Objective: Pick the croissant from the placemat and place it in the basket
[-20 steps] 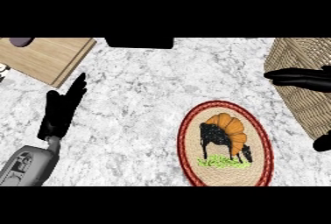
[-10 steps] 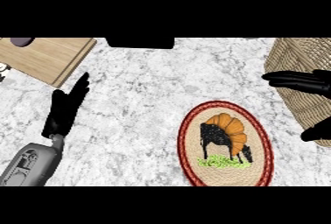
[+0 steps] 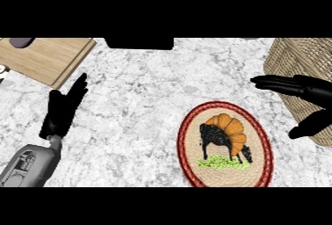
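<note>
A desk (image 3: 142,88) of white-grey marbled stone is seen from above. An oval placemat (image 3: 194,169) (red-rimmed, printed with a dark animal) is laid near the front edge, right of centre. A wooden board (image 3: 52,57) is set at the far left corner, and a wicker basket (image 3: 295,61) at the far right corner.

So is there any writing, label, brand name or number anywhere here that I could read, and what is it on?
None: no words, numbers or brand marks show anywhere.
Placemat: only a picture of a dark animal on green grass, no lettering.
Croissant: plain.
Basket: plain weave.
Wooden board: plain wood.
Left hand, right hand: plain black, no markings.
</note>
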Available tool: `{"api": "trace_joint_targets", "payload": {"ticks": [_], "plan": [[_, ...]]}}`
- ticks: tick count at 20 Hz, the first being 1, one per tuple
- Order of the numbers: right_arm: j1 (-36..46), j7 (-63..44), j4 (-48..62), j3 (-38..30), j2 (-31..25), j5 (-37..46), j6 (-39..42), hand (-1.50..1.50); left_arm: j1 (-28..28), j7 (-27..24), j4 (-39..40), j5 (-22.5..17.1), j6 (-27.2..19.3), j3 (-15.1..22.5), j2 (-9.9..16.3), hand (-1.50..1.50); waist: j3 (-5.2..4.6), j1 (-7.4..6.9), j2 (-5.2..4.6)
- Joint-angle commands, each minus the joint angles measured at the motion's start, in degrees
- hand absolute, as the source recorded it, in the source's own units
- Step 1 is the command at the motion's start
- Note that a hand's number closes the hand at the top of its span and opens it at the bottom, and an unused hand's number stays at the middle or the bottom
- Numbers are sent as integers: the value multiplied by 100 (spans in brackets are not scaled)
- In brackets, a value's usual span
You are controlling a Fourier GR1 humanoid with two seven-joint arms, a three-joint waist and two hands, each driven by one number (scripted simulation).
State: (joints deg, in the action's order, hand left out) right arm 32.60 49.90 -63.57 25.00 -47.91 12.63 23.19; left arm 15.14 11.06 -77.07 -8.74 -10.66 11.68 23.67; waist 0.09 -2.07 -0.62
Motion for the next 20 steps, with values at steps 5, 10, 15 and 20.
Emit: {"api": "trace_joint_targets", "payload": {"ticks": [5, 10, 15, 20], "plan": [[456, 797, 826, 600, 736, 291, 459, -150, -177, 125, -200, 82, 33, 24, -79, 0, -2, -18, 15], [416, 1198, 1308, 759, 967, 536, 35, -150, 279, 512, -209, 174, 24, -112, -51, 0, 0, 68, 27], [489, 1137, 1316, 721, 1196, 555, -91, -150, 37, -28, 302, 234, 133, -280, -175, 0, -7, 154, 40], [485, 1043, 1538, 900, 1656, 772, -310, -150, -27, -59, 190, 311, 185, -384, -145, 0, -7, 136, 41]]}}
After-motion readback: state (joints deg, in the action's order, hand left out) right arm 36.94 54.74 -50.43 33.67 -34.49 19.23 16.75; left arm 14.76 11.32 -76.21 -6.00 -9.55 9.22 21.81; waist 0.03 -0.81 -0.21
